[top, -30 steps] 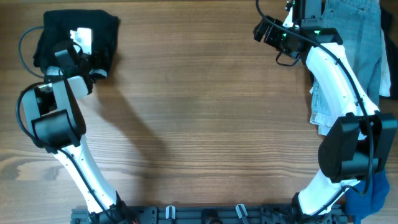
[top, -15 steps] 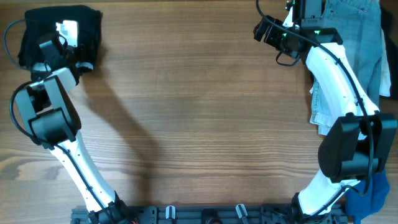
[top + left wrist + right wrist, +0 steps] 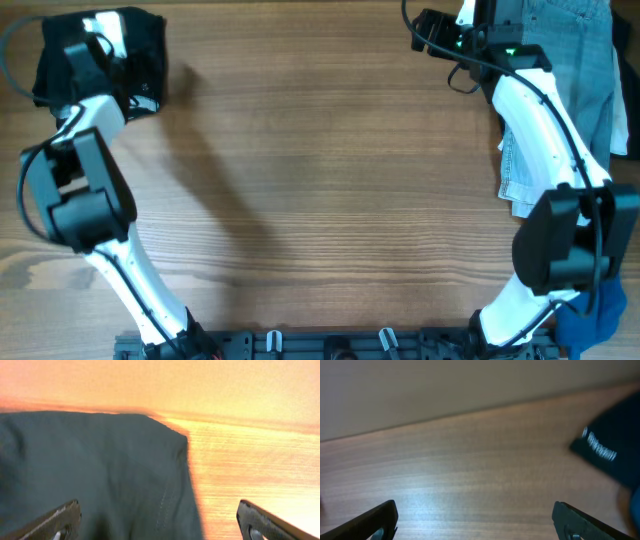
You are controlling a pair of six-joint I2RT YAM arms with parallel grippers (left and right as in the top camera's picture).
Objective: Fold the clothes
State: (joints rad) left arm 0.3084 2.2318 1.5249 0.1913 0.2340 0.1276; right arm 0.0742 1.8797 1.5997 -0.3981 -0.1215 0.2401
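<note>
**Left gripper [image 3: 157, 508] spread and ready**

It hovers over the plain black fabric shorts [image 3: 100, 460], folded flat at the far-left corner of the brown wooden table [image 3: 320, 200]. Smart play: pinch a single outer edge, not the whole garment. Far right, the right gripper [image 3: 475, 508] gapes empty.

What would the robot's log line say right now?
left gripper open over black shorts | right gripper open over table | denim jeans far right
</note>
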